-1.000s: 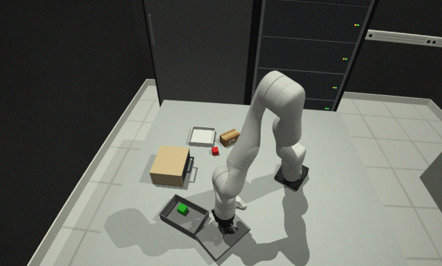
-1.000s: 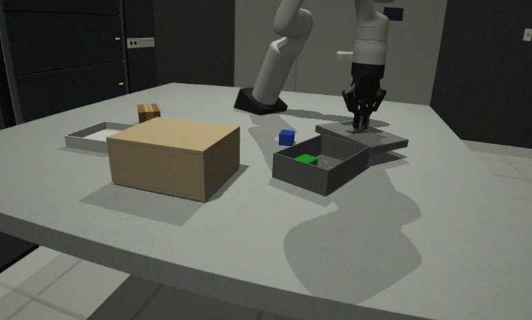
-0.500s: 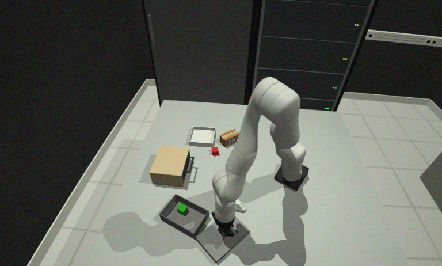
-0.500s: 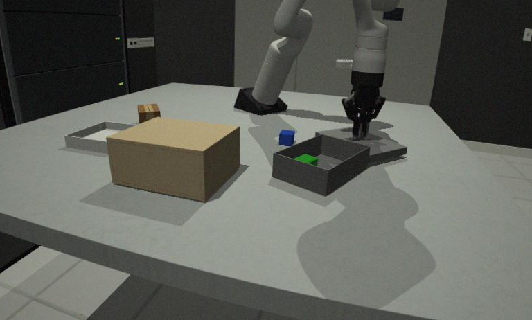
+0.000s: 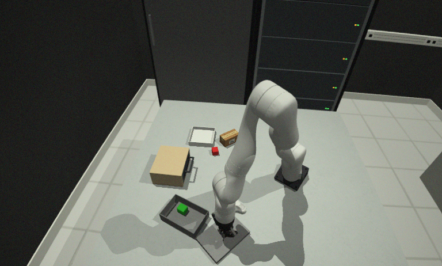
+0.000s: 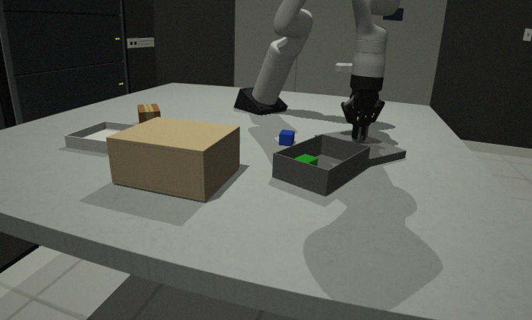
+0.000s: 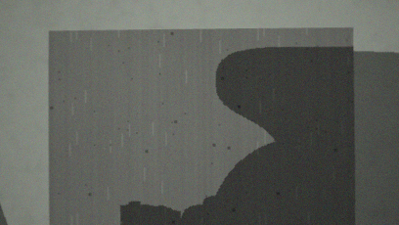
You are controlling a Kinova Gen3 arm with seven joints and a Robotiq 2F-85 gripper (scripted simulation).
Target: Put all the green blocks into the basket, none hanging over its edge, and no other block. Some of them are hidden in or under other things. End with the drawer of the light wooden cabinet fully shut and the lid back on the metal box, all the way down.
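My gripper (image 5: 227, 234) (image 6: 359, 140) is shut on the grey lid (image 5: 216, 251) (image 6: 389, 154) (image 7: 122, 98), which is flat and low, at or just above the table. Its handle is hidden by the fingers. The lid is beside the open dark metal box (image 5: 179, 227) (image 6: 300, 174), close to its corner; whether they touch is unclear. A green block (image 5: 182, 208) (image 6: 307, 159) lies inside the box. The basket, a shallow whitish tray (image 5: 202, 144) (image 6: 85, 143), looks empty in the top view. The light wooden cabinet (image 5: 171, 160) (image 6: 156, 167) has its drawer seemingly shut; its contents are hidden.
A red block (image 5: 214, 151) lies near the basket. A brown cardboard box (image 5: 228, 139) (image 6: 149, 113) stands beside the basket. A blue block (image 6: 287, 138) lies behind the metal box in the exterior view. The cabinet's black handle (image 5: 190, 164) faces the arm's side.
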